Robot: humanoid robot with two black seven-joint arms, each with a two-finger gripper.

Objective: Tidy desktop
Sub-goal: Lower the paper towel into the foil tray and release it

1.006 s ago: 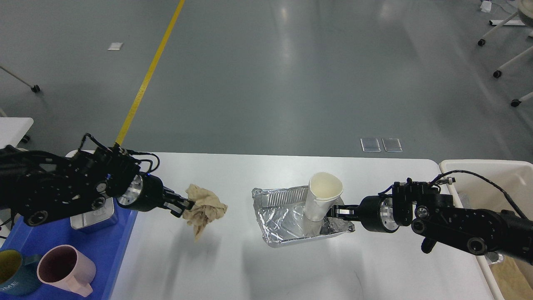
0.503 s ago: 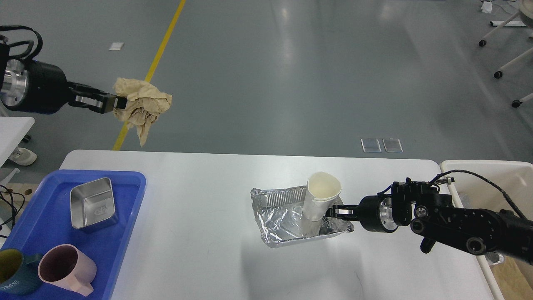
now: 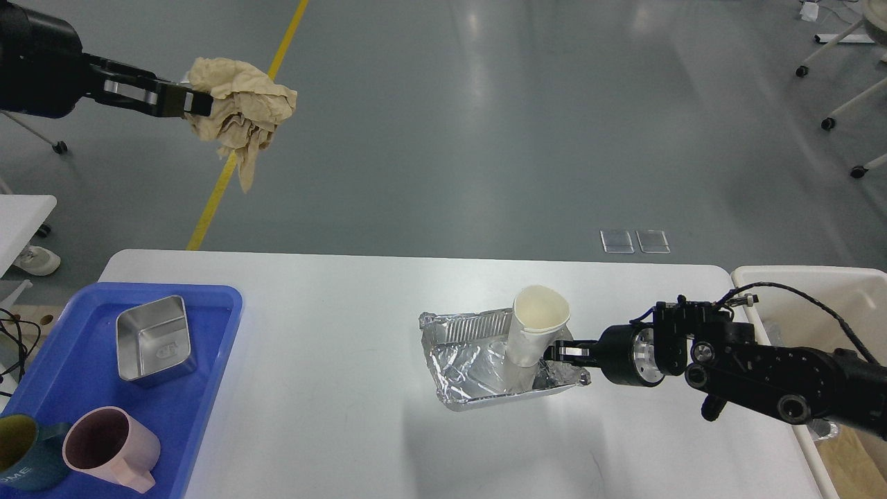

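L gripper [image 3: 197,104] is up high at far left, well above and beyond the white rounded-corner desk [image 3: 346,416], jaws pinching a crumpled beige paper wad [image 3: 239,111] by one edge; a loose tail hangs below the wad. R gripper [image 3: 554,351] is low over the desk, right of centre, jaws at the lower side wall of a white paper cup [image 3: 535,336], apparently pinching it, though the contact is small and dark in this view. Cup is held in the air together w/ a crumpled silver foil tray [image 3: 471,367], the cup's rim dented out of round. Risks, as I judge: wad is held by a thin edge only, so a quick swing could shake it loose onto the floor, since nothing but grey floor lies beneath it; cup wall is soft, a harder squeeze would buckle it; lifting the cup may drag the light foil tray along or tip it. Beige bin [image 3: 818,291] sits at the desk's right end, close to R arm, far from L. Count: 1 wad, 1 paper cup, 1 foil tray, 1 blue plastic tray [image 3: 208,388] at near left holding 1 square metal tin [image 3: 154,339], 1 pink mug [image 3: 111,447], 1 dark blue mug [image 3: 24,457]; 1 bin; 2 arms.
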